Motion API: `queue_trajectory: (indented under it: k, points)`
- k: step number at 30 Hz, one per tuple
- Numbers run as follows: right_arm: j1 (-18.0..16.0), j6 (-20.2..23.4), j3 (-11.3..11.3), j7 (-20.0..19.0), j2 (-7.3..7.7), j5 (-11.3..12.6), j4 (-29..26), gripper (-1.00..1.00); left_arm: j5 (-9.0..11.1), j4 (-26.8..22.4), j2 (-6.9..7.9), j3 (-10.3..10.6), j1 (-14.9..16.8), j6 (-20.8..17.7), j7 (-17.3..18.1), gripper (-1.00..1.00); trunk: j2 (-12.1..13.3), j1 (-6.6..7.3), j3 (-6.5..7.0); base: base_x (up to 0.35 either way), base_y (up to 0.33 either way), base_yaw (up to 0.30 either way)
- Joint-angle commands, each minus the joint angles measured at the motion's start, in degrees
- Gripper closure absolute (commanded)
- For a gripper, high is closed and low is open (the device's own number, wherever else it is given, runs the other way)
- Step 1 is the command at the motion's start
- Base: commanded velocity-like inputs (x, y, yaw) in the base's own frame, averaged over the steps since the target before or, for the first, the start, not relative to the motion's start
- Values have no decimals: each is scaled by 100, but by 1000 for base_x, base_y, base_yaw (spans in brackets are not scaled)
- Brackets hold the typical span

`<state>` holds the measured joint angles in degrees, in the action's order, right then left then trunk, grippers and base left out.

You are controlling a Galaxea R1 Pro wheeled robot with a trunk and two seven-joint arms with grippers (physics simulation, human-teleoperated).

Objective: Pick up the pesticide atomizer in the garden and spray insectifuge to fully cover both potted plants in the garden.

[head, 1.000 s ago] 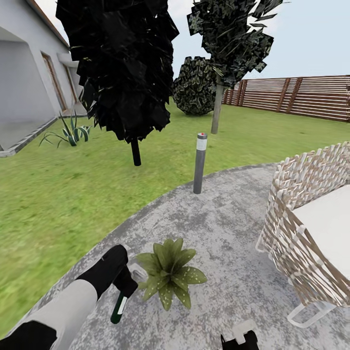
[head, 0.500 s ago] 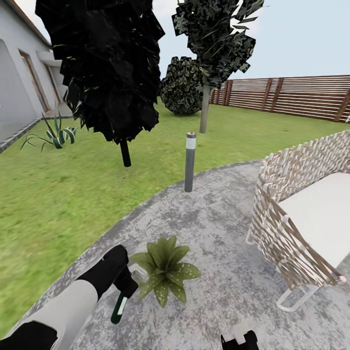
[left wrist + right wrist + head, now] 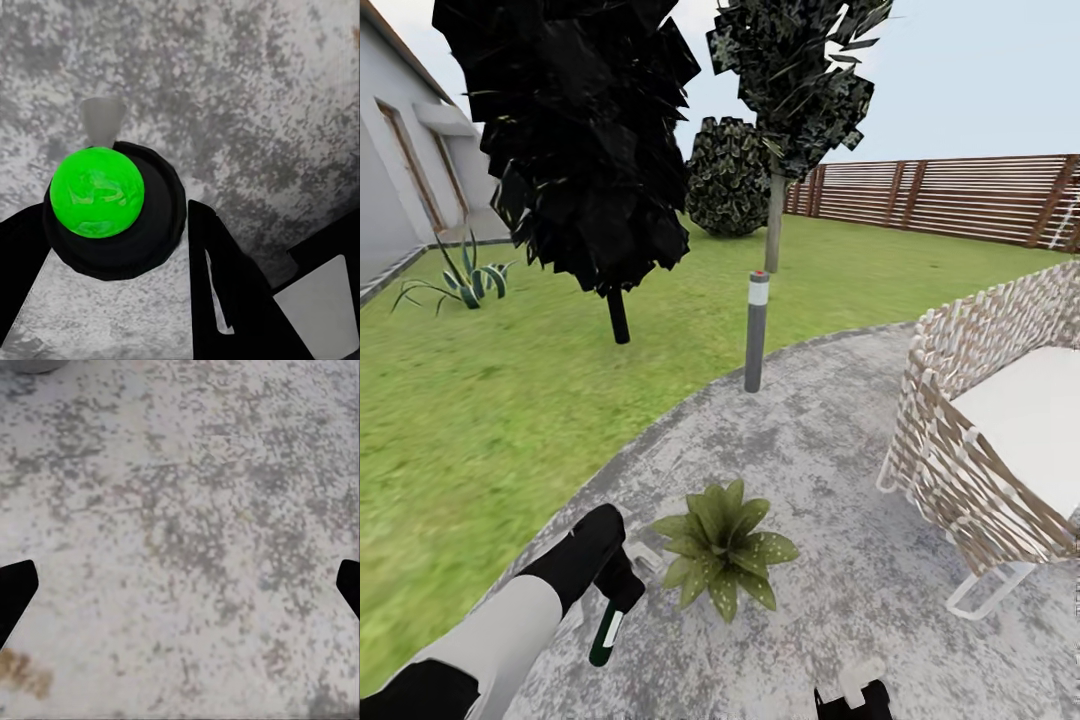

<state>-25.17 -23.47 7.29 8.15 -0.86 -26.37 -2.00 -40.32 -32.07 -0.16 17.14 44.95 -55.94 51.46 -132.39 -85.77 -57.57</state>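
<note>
One potted plant (image 3: 722,545) sat on the round grey patio (image 3: 830,460), near its curved lawn-side edge, with pale specks on several leaves. The left gripper (image 3: 622,585) was beside the plant on the lawn side, jaws pinching the pesticide atomizer (image 3: 607,630), which hung tilted, whitish nozzle toward the leaves. In the left wrist view the bottle (image 3: 112,210) showed end-on between the dark fingers (image 3: 232,300), above bare stone. The right gripper (image 3: 180,585) hung over bare patio, jaws spread wide. Open stone lay between the plant and the woven chair (image 3: 990,440) at the patio's far side. A grey bollard lamp (image 3: 756,330) stood at the patio edge; lawn (image 3: 480,400) beyond it held trees and a bush.
</note>
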Motion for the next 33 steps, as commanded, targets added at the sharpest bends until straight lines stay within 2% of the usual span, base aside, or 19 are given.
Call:
queue_trajectory:
  k: [1, 10, 14, 20, 33]
  points:
    - [-5, -17, 45, 29, -2, -61, 8, -100, -63, -10, 1, 4, -1, -7, 58, 100, -2, 2, -5, -62, 285, -293]
    - [-5, -17, 45, 30, -2, -61, 7, -100, -72, -10, -10, -35, -7, -5, 39, 100, -2, 2, -5, 86, 290, -299]
    - [-5, -17, 45, 34, -2, -61, 7, -100, -73, -7, -2, -31, -63, 4, 24, 100, -2, 2, -5, 67, 83, -259]
    - [-5, -17, 45, 36, -2, -61, 8, -100, -76, -55, 19, -14, -492, 23, -2, 100, -2, 2, -5, 4, 5, -32]
    - [-5, -17, 45, 38, 7, -68, 16, -100, -81, -121, 26, -22, -453, 19, -6, 100, -2, 2, -5, 0, 0, 0]
